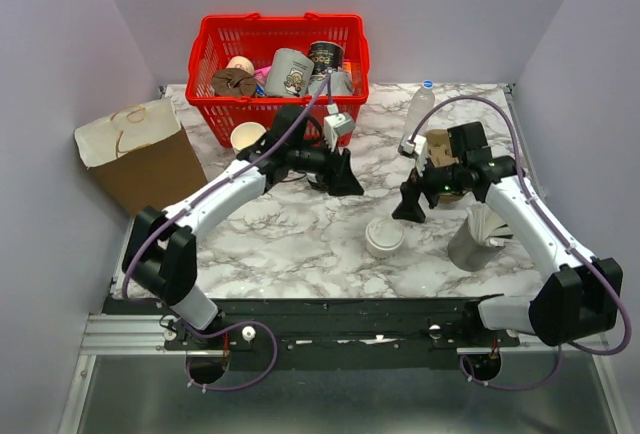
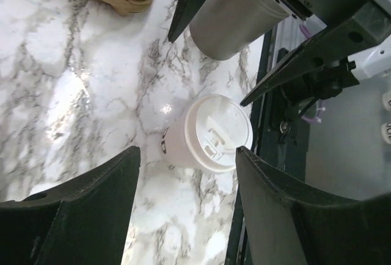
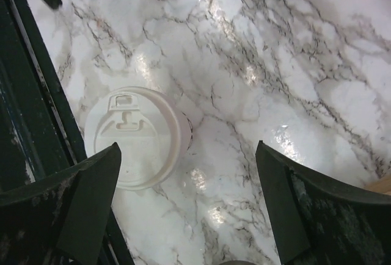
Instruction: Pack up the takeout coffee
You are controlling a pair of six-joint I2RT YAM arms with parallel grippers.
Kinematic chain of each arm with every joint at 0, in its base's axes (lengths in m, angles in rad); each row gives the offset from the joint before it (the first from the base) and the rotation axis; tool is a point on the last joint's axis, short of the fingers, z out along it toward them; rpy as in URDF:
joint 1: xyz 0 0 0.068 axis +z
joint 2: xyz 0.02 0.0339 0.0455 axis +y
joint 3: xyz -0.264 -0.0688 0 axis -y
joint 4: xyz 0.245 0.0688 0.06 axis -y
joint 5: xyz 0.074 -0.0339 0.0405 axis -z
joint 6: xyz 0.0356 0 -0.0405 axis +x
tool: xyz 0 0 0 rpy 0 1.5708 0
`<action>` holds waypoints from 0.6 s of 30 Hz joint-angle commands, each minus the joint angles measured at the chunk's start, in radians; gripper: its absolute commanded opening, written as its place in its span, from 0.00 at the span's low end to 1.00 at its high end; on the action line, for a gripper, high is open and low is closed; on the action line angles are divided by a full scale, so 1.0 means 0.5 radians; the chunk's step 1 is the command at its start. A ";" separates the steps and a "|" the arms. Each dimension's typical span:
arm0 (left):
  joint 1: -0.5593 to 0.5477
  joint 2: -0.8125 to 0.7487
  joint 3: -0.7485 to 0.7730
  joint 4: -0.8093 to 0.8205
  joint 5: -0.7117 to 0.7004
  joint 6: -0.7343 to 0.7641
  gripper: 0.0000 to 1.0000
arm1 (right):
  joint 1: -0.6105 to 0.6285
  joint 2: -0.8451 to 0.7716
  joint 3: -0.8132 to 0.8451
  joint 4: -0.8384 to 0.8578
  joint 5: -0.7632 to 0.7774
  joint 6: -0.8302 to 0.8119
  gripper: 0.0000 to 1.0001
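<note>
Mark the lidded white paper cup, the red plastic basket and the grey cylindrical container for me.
Lidded white paper cup [image 1: 384, 237]: top external view, centre of its lid.
Red plastic basket [image 1: 212, 114]: top external view, front wall, left end.
Grey cylindrical container [image 1: 468, 249]: top external view, its side wall.

A red plastic basket [image 1: 208, 54] stands at the far edge of the marble table [image 1: 300, 249]. It holds grey printed mugs [image 1: 290, 72], a brown pulp carrier [image 1: 232, 82] and a pinkish item too small to identify. Just in front of its left corner sits an open paper cup [image 1: 247, 137], and at the table's left edge a cardboard box [image 1: 135, 149] shows a pale, ring-stained top flap. On the right, a clear water bottle [image 1: 420, 109] stands upright near a stack of pulp cup trays [image 1: 438, 144], and nearer the front a grey tumbler [image 1: 468, 244] holds something white.
</note>
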 commanded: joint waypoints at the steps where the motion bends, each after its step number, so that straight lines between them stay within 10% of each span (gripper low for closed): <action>1: 0.192 -0.238 0.167 -0.516 -0.106 0.262 0.73 | 0.099 -0.131 0.032 -0.084 -0.159 -0.438 1.00; 10: 0.524 -0.450 0.324 -0.704 -0.211 0.339 0.75 | 1.035 -0.141 -0.002 -0.379 0.356 -1.528 0.99; 18: 0.552 -0.545 0.244 -0.547 -0.155 0.241 0.76 | 1.486 0.194 0.022 -0.554 0.814 -1.866 0.88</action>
